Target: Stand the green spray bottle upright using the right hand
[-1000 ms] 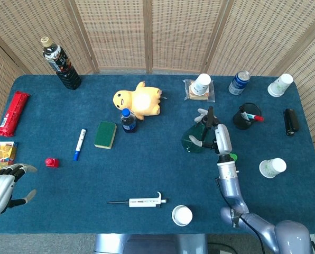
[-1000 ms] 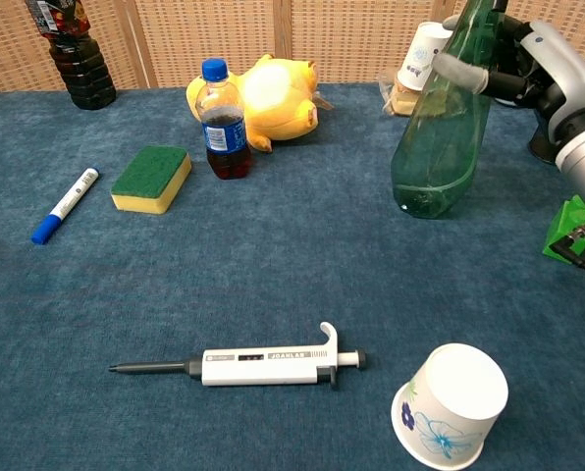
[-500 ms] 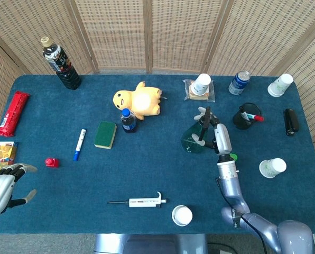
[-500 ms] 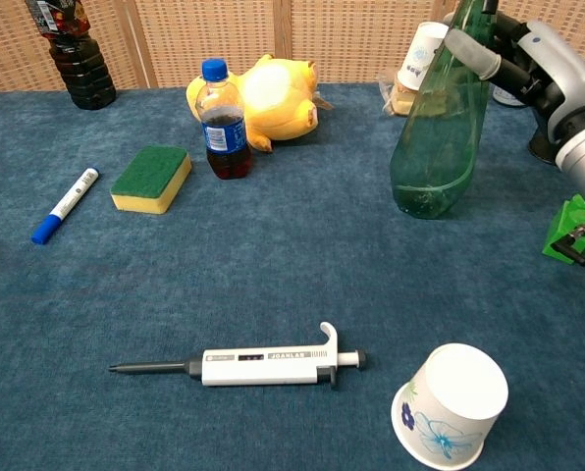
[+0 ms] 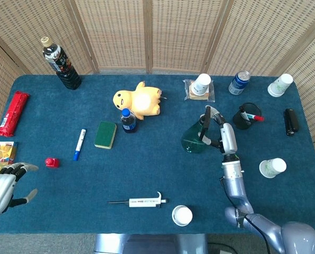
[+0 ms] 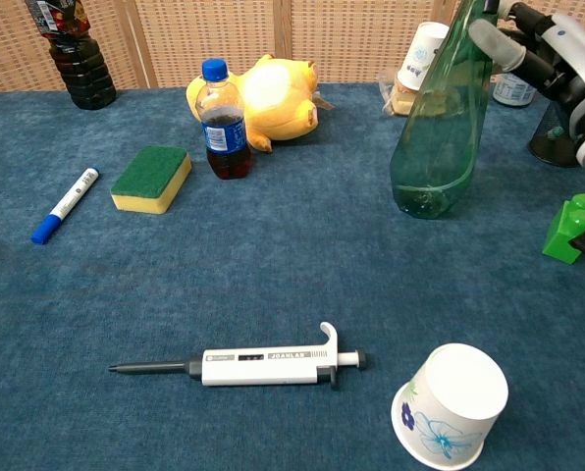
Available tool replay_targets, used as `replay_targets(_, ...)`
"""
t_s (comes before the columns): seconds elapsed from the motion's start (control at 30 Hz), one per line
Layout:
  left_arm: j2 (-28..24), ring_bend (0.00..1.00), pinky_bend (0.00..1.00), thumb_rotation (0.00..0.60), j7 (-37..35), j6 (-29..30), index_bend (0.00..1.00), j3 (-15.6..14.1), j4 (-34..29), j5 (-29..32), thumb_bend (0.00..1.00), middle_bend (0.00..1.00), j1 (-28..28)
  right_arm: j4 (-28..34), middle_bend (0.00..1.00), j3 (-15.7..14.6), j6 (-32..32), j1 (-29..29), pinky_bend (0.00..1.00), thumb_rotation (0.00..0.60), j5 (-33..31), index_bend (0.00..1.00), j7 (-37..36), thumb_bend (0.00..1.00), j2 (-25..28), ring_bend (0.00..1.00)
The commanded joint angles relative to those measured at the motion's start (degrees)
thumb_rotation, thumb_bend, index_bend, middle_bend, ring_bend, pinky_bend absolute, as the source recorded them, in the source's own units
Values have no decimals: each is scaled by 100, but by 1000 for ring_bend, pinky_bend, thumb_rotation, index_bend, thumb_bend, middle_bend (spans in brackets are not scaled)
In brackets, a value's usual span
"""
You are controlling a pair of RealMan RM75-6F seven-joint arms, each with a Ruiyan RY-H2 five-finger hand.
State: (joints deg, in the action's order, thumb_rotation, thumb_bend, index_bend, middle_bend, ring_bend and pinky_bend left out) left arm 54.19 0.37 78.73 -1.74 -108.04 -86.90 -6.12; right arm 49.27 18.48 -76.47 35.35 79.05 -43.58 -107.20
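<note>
A green spray bottle stands nearly upright on the blue table, leaning slightly right, with the right hand against its upper neck. A pipette and an upside-down paper cup are in the foreground; a sponge, small cola bottle and yellow plush toy sit behind.

In my chest view the top of the green spray bottle runs off the frame, so can't see its nozzle there. My right hand is chopped by the right edge, and my left hand by the head view's left edge.
</note>
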Motion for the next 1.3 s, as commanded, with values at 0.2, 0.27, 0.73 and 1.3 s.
replay_targets(0.2,-5,255,226,600,54,-8,295,7,-51,-22,328,331,-22,-17,376,-41,-51,-179,238,267,-31,161,-53,46,161,220)
replay_targets(0.27,-4,255,226,600,66,-3,295,9,-66,-35,329,331,-27,-27,376,-63,-81,-253,238,266,-35,161,-86,47,217,219)
replay_targets(0.73,20,256,230,600,126,107,296,48,-117,-8,328,336,0,-144,460,-451,-345,-958,320,573,164,332,-385,335,1023,331)
replay_targets(1.3,137,263,237,600,-146,128,308,21,289,391,329,341,182,1024,622,-1159,-5,-1328,536,600,750,617,548,350,2912,481)
